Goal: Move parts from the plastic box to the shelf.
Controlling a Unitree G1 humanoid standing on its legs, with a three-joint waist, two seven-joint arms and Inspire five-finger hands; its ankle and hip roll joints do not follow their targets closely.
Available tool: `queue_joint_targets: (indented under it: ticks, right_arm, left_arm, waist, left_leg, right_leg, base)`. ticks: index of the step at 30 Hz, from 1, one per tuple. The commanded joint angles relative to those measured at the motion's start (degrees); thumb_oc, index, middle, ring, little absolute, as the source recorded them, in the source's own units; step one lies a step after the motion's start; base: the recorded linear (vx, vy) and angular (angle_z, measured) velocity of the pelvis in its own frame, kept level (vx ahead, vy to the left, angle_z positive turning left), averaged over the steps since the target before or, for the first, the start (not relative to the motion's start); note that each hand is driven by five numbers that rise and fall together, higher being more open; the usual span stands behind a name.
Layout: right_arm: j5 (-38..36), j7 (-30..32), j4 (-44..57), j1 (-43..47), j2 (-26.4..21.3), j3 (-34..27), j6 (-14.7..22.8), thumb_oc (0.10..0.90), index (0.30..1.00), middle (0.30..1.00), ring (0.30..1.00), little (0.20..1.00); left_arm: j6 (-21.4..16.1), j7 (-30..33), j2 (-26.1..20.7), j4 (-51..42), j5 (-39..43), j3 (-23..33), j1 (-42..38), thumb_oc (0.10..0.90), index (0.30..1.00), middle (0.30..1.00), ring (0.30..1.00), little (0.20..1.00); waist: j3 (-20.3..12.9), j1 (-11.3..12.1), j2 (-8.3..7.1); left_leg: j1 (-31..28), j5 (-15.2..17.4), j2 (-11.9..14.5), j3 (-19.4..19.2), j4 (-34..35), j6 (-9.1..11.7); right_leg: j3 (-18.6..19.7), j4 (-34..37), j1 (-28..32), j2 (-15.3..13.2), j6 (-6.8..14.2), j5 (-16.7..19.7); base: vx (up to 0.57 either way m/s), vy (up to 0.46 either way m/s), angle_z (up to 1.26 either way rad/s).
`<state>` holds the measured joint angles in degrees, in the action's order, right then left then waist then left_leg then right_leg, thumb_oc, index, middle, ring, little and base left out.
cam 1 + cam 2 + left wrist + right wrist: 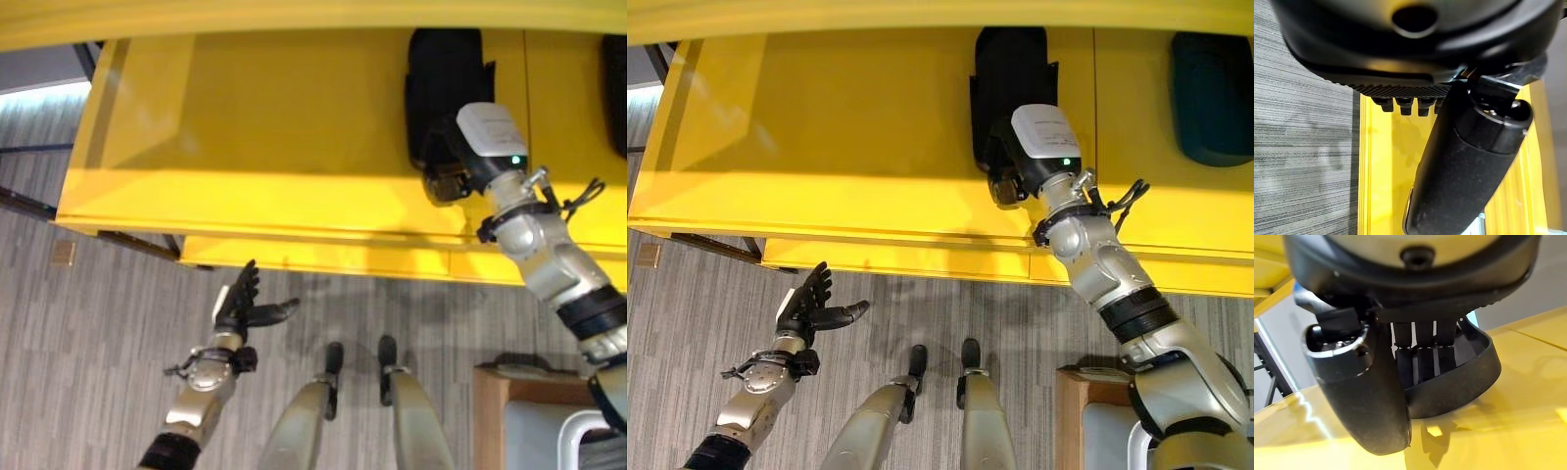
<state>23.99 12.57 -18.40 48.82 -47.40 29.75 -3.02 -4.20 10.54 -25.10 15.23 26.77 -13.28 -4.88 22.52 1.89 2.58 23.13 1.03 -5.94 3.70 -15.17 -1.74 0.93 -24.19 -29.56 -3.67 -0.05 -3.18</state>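
Observation:
A black moulded part [446, 69] lies on the yellow shelf [245, 127], towards its back right. My right hand [446, 178] reaches over the shelf's front edge to the part's near end. In the right wrist view the fingers [1420, 357] sit inside the part's curved rim [1469, 377] and the thumb [1366, 396] is outside it, pinching the rim. My left hand [238, 304] hangs low over the floor in front of the shelf, fingers spread and holding nothing; its thumb [1469, 161] points sideways to the right.
A second dark teal part [1213, 93] lies on the shelf further right. A lower yellow ledge [323, 257] juts out below the shelf front. A brown wooden box edge [495, 392] with a grey-white item [549, 431] stands on the floor at lower right.

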Motion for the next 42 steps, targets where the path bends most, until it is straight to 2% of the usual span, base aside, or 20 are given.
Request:
queue_joint_targets:
  ticks: [1, 16, 33, 42]
  right_arm:
    - [-1.0, 2.7, -0.3, 3.1, -4.2, 0.3, -0.1, 0.4, 0.3, 0.3, 0.3, 0.3]
    - [-1.1, 1.6, 0.4, 2.1, -3.9, 0.7, 0.3, 0.4, 0.3, 0.3, 0.3, 0.3]
    - [-2.9, 1.7, 2.5, -0.5, 1.1, -0.6, 0.6, 0.4, 0.3, 0.3, 0.3, 0.3]
    - [-2.5, 1.6, 4.0, -3.1, 1.6, -1.5, 0.6, 0.4, 0.3, 0.3, 0.3, 0.3]
  left_arm:
    - [-5.4, -0.3, -2.4, -5.1, 1.3, -0.7, 1.6, 0.9, 1.0, 1.0, 1.0, 1.0]
    - [-5.5, -0.1, -2.0, -4.9, 1.5, -0.8, 0.7, 0.9, 1.0, 1.0, 1.0, 1.0]
    - [-5.4, 0.3, -1.6, -4.3, 1.4, -0.7, 0.3, 0.9, 1.0, 1.0, 1.0, 1.0]
    - [-5.2, 0.3, -1.3, -4.2, 1.4, -0.4, 0.6, 0.9, 1.0, 1.0, 1.0, 1.0]
  waist:
    - [-3.7, 0.6, 0.61]
    - [-3.1, 0.3, 0.08]
    - [-3.3, 0.5, -0.07]
    - [-3.2, 0.6, -0.24]
  left_leg:
    - [1.2, 3.3, 3.1, -2.1, -3.8, 2.0]
    - [0.8, 3.3, 3.5, -2.4, -3.5, 2.1]
    - [1.0, 2.7, 3.6, -2.2, -2.7, 2.0]
    - [0.5, 2.6, 3.6, -2.0, -2.2, 1.9]
  right_leg:
    - [2.2, -2.1, 1.1, -1.2, 2.3, -2.1]
    - [2.3, -1.8, 1.6, -1.0, 2.3, -1.7]
    - [2.5, -1.0, 1.6, -0.7, 2.3, -1.1]
    - [2.4, -0.5, 2.1, -0.8, 2.6, -0.9]
  base:
    - [0.0, 0.0, 0.0]
    - [0.0, 0.0, 0.0]
    - [0.0, 0.0, 0.0]
    - [0.0, 0.0, 0.0]
